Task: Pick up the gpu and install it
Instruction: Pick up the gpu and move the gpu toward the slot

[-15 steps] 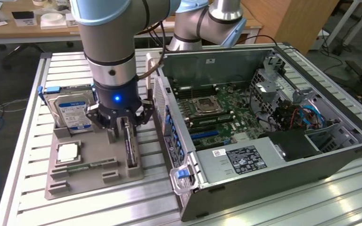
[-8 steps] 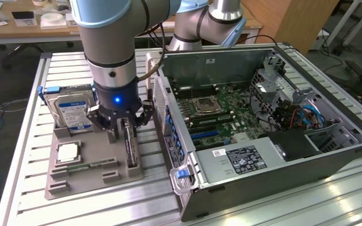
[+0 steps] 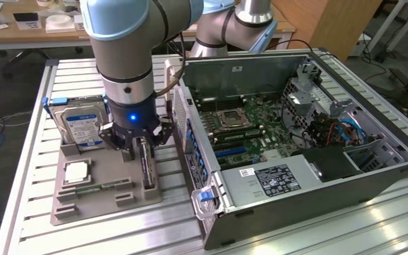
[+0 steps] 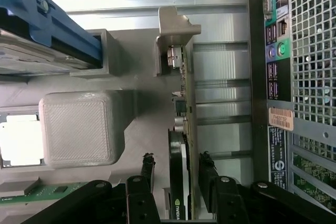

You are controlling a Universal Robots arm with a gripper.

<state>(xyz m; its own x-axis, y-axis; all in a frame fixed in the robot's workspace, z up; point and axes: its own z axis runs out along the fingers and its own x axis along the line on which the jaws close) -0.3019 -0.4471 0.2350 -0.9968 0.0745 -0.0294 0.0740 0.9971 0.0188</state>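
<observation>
The gpu stands on edge in a slot of the grey holder tray, on the exterior view's left of the computer case. In the wrist view the gpu shows its green board, black shroud and silver end bracket. My gripper is lowered over the card. Its black fingers stand on either side of the card with a narrow gap on each side, so the gripper is open and straddles the gpu.
On the same tray stand a hard drive in a blue bracket, a CPU and a RAM stick. The open computer case with its motherboard lies close beside the tray, its rear panel next to the card.
</observation>
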